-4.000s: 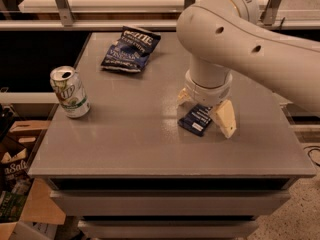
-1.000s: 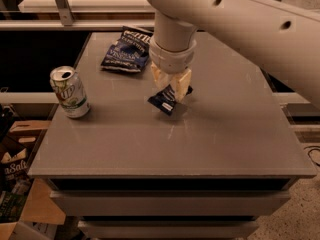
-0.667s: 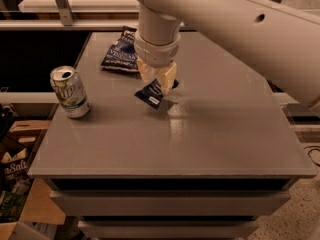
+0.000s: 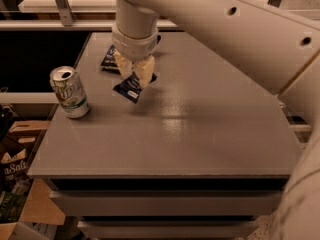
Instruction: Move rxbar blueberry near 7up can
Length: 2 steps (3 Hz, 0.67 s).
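"Rxbar blueberry [image 4: 131, 89], where have you got it?"

"Clamped between the fingers of my gripper [image 4: 134, 76]. It hangs tilted just below them, over the back-left part of the table [image 4: 210, 134]. I cannot tell whether its low corner clears the surface."

"What has changed?"

"Four seconds ago it lay loose under my open gripper on the right side of the table, well apart from the 7up can [image 4: 70, 94]. Over the last second I have swung it steadily left. The gap is now much shorter, so most of the carry looks done to me."

"Where is the can from your hand?"

"At about 8 o'clock from the gripper, upright near the table's left edge. It is near the bar but not touching it, and bare table shows between them."

"Anything else close by?"

"The chip bag [image 4: 109, 58] lies at about 10 o'clock, partly hidden behind my wrist."

"So what does the next move call for?"

"In my judgement, a little more travel toward 8 o'clock. Then I lower the bar and let go of it beside the can. I must stop short, since a nudge could tip the can off that edge."
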Tool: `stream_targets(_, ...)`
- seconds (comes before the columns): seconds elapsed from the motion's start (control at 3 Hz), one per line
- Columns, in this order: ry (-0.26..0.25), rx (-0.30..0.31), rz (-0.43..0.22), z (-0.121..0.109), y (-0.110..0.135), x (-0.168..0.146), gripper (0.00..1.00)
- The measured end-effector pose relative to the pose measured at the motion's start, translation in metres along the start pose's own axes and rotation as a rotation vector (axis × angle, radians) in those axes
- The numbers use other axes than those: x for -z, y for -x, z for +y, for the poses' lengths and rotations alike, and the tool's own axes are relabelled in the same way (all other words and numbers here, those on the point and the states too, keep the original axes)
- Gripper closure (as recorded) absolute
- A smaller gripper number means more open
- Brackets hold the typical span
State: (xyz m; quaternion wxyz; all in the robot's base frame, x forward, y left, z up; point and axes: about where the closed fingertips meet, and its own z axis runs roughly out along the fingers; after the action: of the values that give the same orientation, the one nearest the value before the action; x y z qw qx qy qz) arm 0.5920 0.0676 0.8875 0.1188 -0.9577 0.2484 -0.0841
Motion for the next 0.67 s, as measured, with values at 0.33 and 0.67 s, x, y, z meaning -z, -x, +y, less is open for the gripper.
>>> stream_targets(0.33, -0.035, 0.048, -0.071, -0.03, 0.026, -0.014, 1.0)
stream_targets(0.67, -0.062, 0.094, -0.14, -0.054, 0.052, -0.025, 1.0)
